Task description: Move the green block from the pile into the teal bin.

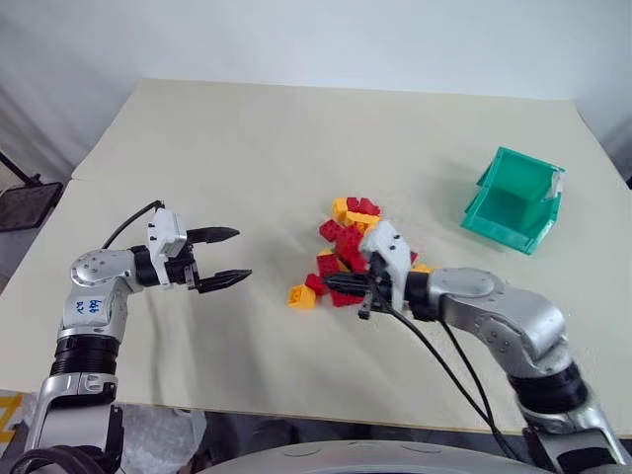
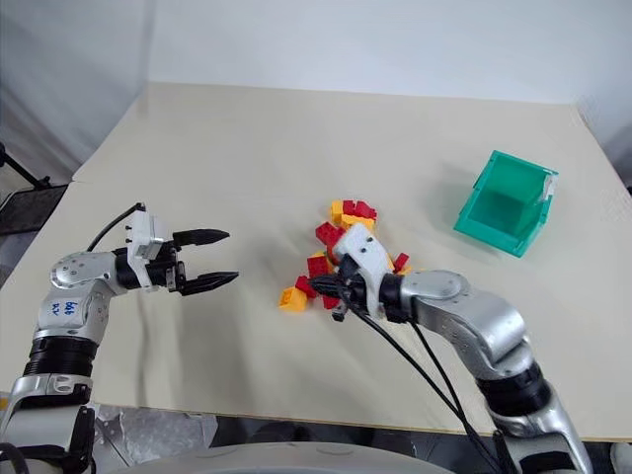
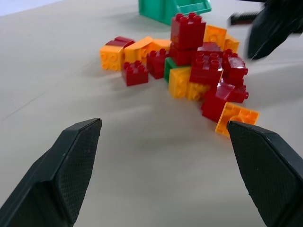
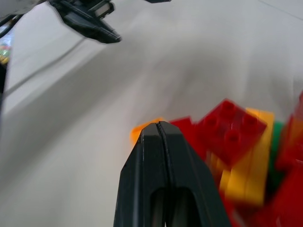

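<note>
Left eye view showed the left gripper [image 1: 229, 257] nearest, hanging above the cream table [image 1: 247, 148] on the robot's left side, its 2 black fingers spread wide and holding nothing, pointed across toward the pile [image 1: 346, 252]. A stretch of bare tabletop lay between its fingertips and the nearest bricks.

A little farther along, the right gripper [image 1: 336, 283] sat at the near edge of the pile, its fingers pressed flat together with nothing between them. In the right wrist view those 2 fingers [image 4: 161, 156] met along a single seam, their tip just over an orange brick [image 4: 142, 130], with red and yellow-orange bricks crowded beside them.

The pile was a loose heap of red and yellow-orange bricks near the middle of the table. 1 orange brick [image 1: 301, 295] lay at its near-left fringe, slightly apart from the rest. The green block [image 3: 169, 69] showed in the left wrist view as a small green face low in the heap, wedged between a red brick and a yellow-orange brick, with a red brick stacked above it. Neither gripper held it.

Farthest back, well apart from the pile on the robot's right, the teal bin [image 1: 513, 197] rested tilted on the table, its open mouth turned toward the pile, a small white label [image 1: 558, 185] on its right wall.
</note>
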### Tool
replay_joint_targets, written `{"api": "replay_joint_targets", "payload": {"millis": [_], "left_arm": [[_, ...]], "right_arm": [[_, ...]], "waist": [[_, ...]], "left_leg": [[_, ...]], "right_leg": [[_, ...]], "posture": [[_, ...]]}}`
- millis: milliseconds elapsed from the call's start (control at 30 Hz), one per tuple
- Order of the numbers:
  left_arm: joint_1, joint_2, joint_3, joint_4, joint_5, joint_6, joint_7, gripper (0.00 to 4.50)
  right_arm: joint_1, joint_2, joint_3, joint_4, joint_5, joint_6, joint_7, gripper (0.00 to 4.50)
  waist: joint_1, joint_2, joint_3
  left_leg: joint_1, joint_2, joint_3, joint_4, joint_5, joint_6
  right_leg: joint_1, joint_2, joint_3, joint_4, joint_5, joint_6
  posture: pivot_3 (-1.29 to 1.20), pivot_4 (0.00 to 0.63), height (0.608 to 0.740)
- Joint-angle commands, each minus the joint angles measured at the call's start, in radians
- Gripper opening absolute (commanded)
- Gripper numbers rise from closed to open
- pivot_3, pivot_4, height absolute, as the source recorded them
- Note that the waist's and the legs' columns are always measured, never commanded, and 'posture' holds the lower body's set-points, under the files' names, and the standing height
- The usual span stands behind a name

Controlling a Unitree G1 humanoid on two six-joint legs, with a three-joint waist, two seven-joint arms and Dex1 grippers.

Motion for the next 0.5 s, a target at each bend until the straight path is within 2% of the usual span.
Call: {"api": "replay_joint_targets", "payload": {"millis": [33,167,300,500], "left_arm": [[-0.011,-0.008,0.000,-0.014,-0.004,-0.020,-0.006,4.50],[-0.011,-0.016,-0.005,-0.020,-0.003,-0.020,0.003,4.50],[-0.012,-0.024,-0.004,-0.022,-0.006,-0.023,0.010,4.50],[-0.021,-0.038,-0.008,-0.009,0.000,-0.031,0.017,4.50]], "right_arm": [[-0.040,0.070,0.039,0.129,-0.100,-0.112,-0.027,0.01],[-0.078,0.105,0.016,0.261,-0.187,-0.209,-0.050,0.01],[-0.090,0.101,-0.043,0.309,-0.224,-0.255,-0.064,0.01],[-0.075,0.021,-0.144,0.346,-0.286,-0.280,-0.098,0.01]], "waist": [[-0.005,0.000,0.000],[-0.010,-0.001,-0.001],[-0.014,-0.001,-0.001],[-0.020,-0.001,-0.001]], "left_leg": [[-0.001,0.000,0.002,0.000,0.000,0.000],[-0.001,0.000,0.006,0.000,0.000,0.000],[-0.001,0.000,0.007,0.001,0.000,0.000],[-0.002,0.000,0.010,0.000,0.000,0.000]], "right_leg": [[-0.003,0.000,0.001,0.002,0.000,0.000],[-0.006,0.000,0.005,0.005,0.000,0.000],[-0.008,0.000,0.007,0.006,0.000,0.000],[-0.010,0.001,0.010,0.007,0.000,0.000]], "posture": [[0.00,0.150,0.740],[0.00,0.150,0.740],[0.00,0.150,0.740],[0.00,0.150,0.740]]}}
